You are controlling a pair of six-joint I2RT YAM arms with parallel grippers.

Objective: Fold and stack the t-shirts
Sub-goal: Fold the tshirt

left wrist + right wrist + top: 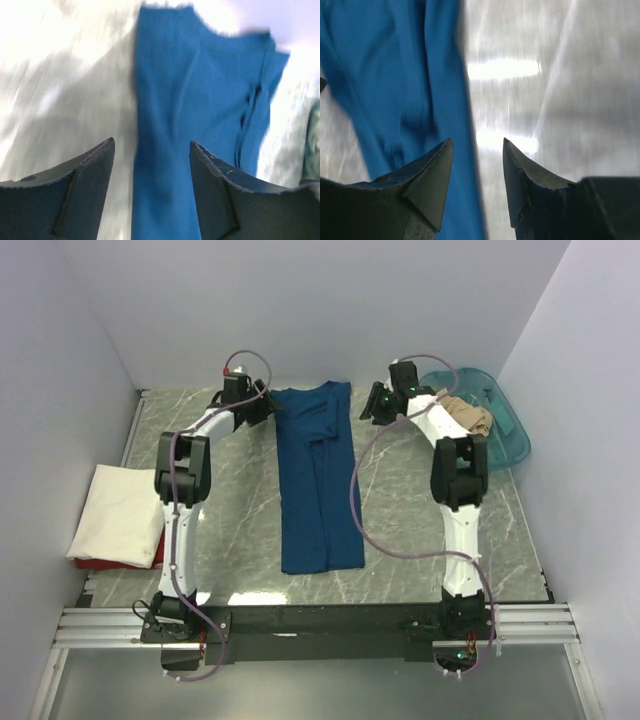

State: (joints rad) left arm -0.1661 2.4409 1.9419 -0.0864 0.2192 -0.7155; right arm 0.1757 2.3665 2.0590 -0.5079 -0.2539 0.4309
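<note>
Tan-beige t-shirt [470, 416] lies bunched inside teal tub [508, 437]

Even, bright light fills the overhead view, which is sharp. Both wrist views are blurred; glare whitens the table [505, 70] ahead of the right claw [477, 142] and the left claw [151, 142].

Shows a blue t-shirt [318, 480] folded lengthwise into a long strip down the middle of the table [410, 510], a cream-white t-shirt [120, 512] folded flat at the left edge, and a tan-beige t-shirt [470, 415] crumpled in the far-right teal tub [510, 445].
</note>
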